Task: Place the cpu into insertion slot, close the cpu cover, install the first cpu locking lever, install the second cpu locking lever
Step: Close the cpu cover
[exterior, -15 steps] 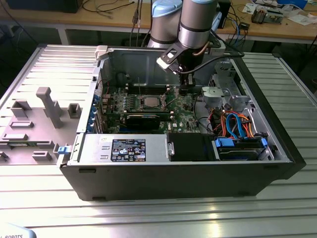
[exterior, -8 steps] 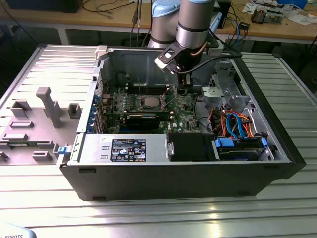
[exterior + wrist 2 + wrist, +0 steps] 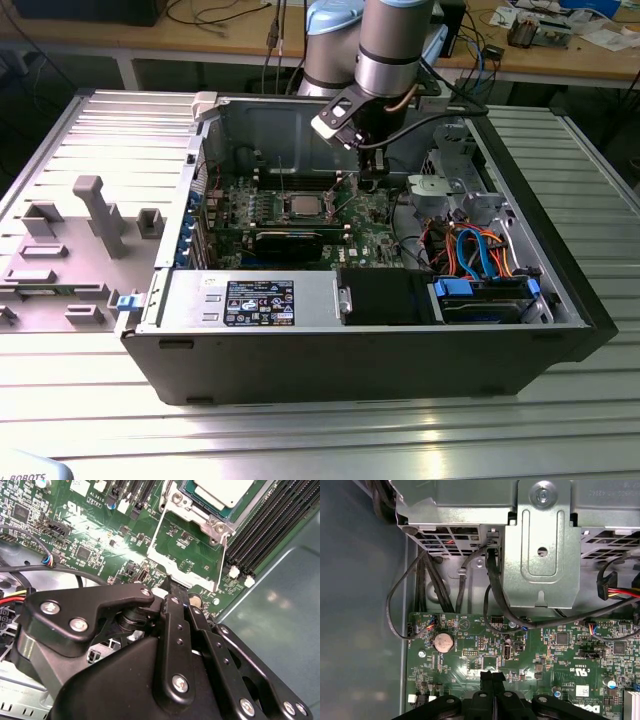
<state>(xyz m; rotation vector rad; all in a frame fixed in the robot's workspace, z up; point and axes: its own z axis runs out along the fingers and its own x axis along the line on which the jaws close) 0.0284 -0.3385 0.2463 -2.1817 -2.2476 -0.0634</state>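
The cpu (image 3: 220, 490) already sits in its socket, and the gripper (image 3: 173, 586), fingers (image 3: 486, 680) pressed together around nothing visible, meets the free edge of the flipped-open cover (image 3: 156, 530), seemingly to push it.

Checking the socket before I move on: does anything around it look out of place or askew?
Only the cpu cover stands out. It lies swung open off the socket, with bare board showing through its window, while the cpu sits in the socket uncovered. The gripper, shut, is at the cover's free edge. No damage is visible.
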